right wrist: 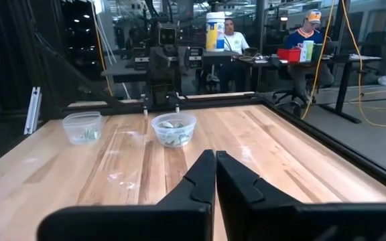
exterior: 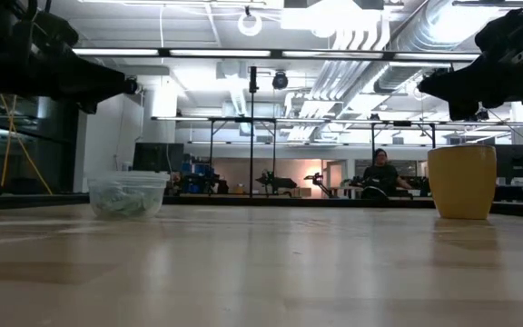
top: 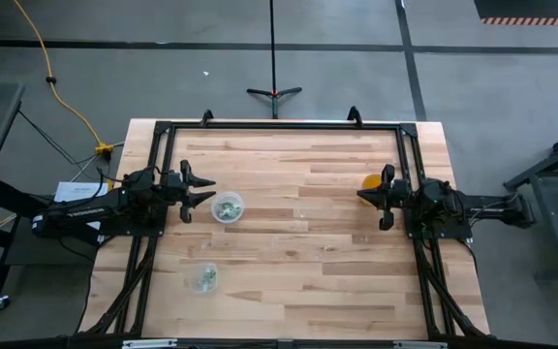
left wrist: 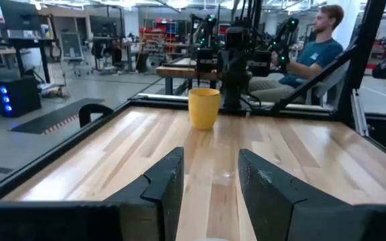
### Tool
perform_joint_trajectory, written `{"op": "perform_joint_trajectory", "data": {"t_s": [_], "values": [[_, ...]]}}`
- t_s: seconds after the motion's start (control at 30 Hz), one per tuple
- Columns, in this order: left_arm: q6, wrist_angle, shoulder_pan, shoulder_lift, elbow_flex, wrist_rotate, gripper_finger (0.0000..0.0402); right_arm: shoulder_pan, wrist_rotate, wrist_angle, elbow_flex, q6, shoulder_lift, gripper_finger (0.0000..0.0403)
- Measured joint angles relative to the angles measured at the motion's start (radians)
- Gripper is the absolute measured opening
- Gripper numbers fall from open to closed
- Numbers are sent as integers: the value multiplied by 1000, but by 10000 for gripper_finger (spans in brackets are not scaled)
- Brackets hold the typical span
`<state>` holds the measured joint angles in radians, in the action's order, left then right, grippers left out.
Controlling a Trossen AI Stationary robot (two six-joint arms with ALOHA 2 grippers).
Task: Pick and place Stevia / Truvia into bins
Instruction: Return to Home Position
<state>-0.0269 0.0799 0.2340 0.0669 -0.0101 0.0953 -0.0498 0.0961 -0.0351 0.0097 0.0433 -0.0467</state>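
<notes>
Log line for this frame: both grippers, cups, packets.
left gripper open, near top cup | right gripper shut, near yellow cup | packets in top cup and bottom cup

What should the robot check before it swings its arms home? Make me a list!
1. Left gripper empty: ok, fingers open, nothing between them.
2. Right gripper empty: ok, fingers shut on nothing.
3. Cup by the left gripper upright with packets inside: ok.
4. Second cup upright with packets inside: ok.
5. No loose packets on the table: ok in the high view, though very tiny ones cannot be ruled out.
6. Yellow cup clear of the right gripper: ok, the low view shows a gap between them.
</notes>
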Motion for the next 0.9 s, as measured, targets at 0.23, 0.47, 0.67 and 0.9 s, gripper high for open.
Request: {"op": "perform_joint_trajectory", "data": {"t_s": [0.23, 0.47, 0.67, 0.9], "values": [[23, -10, 0, 0, 0, -48, 177, 0, 0, 1, 0, 1, 0, 2], [15, -28, 0, 0, 0, -47, 144, 0, 1, 1, 0, 1, 0, 4], [19, -45, 0, 2, 0, 48, 75, 0, 1, 2, 0, 1, 0, 7], [6, -22, -1, 2, 0, 217, 22, 0, 1, 1, -1, 1, 0, 7]]}}
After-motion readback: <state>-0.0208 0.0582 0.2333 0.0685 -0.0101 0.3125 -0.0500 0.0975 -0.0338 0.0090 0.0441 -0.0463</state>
